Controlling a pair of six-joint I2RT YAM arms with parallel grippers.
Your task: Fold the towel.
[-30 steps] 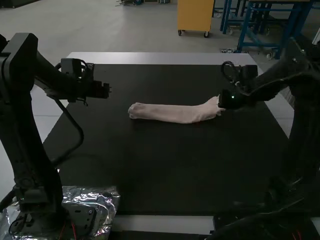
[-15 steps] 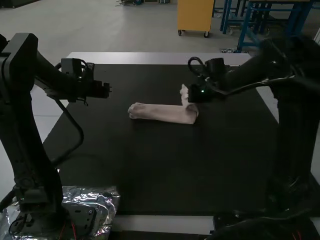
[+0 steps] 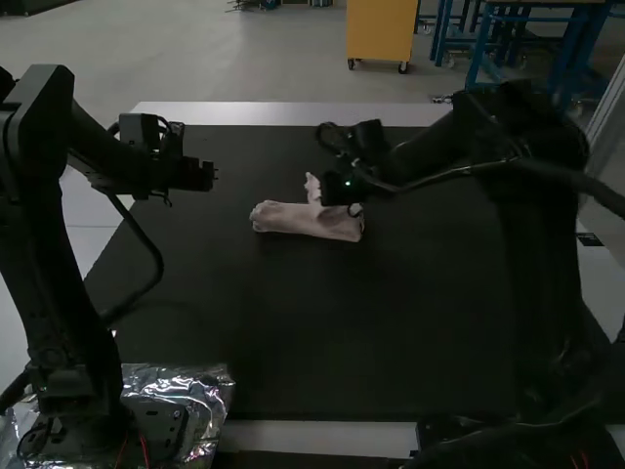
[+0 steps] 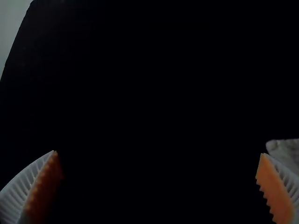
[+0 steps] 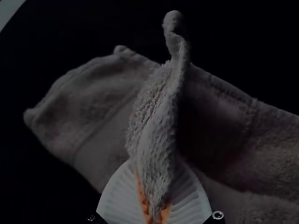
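Black mat (image 3: 293, 342) lying flat underneath, probably giving me even folding ground. Towel (image 3: 303, 221) lying on mat as narrow strip, raised flap rising, seemingly its end. My right gripper (image 5: 155, 186) clamping that flap, presumably for laying it over strip. My left gripper (image 4: 159, 153) hovering near other end, gaping wide, likely leaving fold room. Counting one mat, one towel, two grippers.
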